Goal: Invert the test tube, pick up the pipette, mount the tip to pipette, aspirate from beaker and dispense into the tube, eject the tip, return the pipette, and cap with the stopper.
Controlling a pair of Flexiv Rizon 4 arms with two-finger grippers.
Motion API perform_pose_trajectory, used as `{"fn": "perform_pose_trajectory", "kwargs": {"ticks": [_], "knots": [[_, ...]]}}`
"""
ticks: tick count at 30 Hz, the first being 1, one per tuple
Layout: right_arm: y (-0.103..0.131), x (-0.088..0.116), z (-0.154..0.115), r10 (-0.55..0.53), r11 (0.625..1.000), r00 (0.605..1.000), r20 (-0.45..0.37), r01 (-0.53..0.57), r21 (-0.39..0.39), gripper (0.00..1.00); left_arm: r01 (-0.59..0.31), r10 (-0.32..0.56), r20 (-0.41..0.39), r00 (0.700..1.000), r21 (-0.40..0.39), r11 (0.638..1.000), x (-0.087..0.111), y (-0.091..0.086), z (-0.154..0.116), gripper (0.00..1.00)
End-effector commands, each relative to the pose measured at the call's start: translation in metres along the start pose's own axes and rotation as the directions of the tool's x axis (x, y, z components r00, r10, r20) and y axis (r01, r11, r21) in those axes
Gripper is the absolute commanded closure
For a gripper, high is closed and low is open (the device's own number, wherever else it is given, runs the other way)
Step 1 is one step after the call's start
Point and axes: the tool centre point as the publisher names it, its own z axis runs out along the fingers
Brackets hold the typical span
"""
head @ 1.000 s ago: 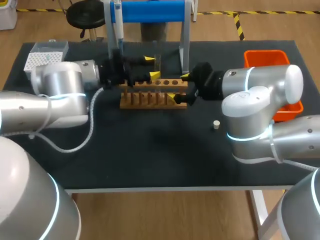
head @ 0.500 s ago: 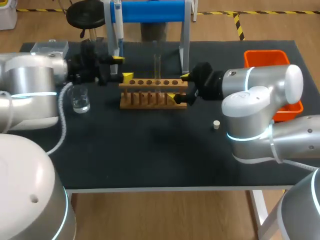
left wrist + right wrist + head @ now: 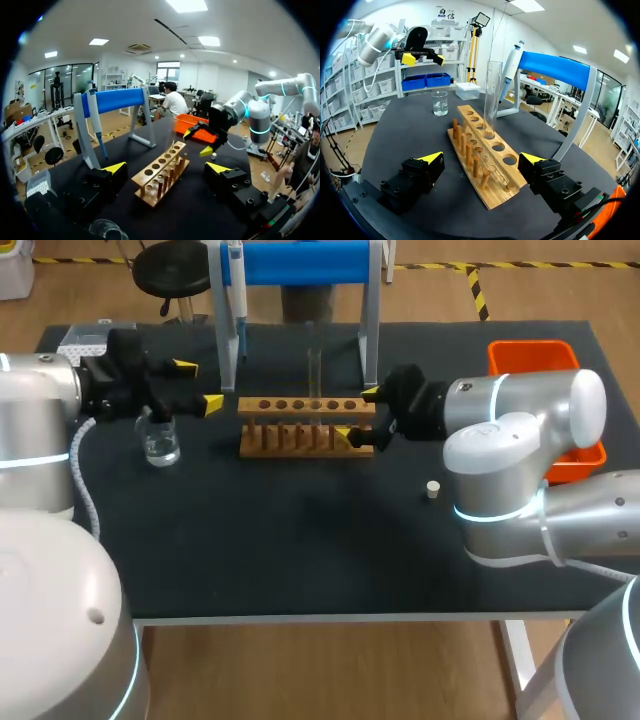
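A clear test tube [image 3: 314, 365] stands upright in the wooden rack [image 3: 300, 437], mouth up; the right wrist view shows the tube [image 3: 492, 95] in a middle hole. My left gripper [image 3: 199, 386] is open and empty, left of the rack and just above the glass beaker [image 3: 160, 442]. In its own view the left gripper [image 3: 166, 168] faces the rack [image 3: 159, 175] end-on. My right gripper [image 3: 360, 414] is open, its fingers straddling the rack's right end [image 3: 490, 172] without touching it. The pipette [image 3: 237, 295] hangs on the blue stand. A small white stopper [image 3: 433, 489] lies on the mat.
The blue pipette stand [image 3: 300, 262] rises behind the rack. A white tip box [image 3: 85, 338] sits at the far left corner, partly behind my left arm. An orange bin [image 3: 535, 355] stands at the far right. The dark mat's front half [image 3: 300, 550] holds nothing else.
My left gripper has let go of the test tube, opened and drawn back to the left, uncovering the beaker. The tube stays upright in the rack. My right arm has not moved.
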Motion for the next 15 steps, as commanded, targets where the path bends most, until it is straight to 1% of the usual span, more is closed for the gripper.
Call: {"fn": "perform_pose_trajectory", "kwargs": {"ticks": [1,10,12,15], "knots": [[0.000,0.000,0.001,0.000,1.000,1.000,0.001,0.000,0.001,0.00,0.000,0.000,0.021,1.000,0.001,1.000,0.002,0.000,0.002,0.00],[0.000,0.000,0.001,0.000,1.000,1.000,0.001,0.000,0.001,0.00,0.000,0.000,0.021,1.000,0.001,1.000,0.002,0.000,0.002,0.00],[0.000,0.000,0.001,0.000,1.000,1.000,0.001,0.000,0.001,0.00,0.043,-0.042,0.112,0.993,-0.015,0.999,-0.012,0.008,-0.014,0.00],[0.000,0.000,0.001,0.000,1.000,1.000,0.001,0.000,0.001,0.00,0.067,-0.062,0.211,0.976,-0.018,0.998,-0.029,0.018,-0.038,0.00]]}}
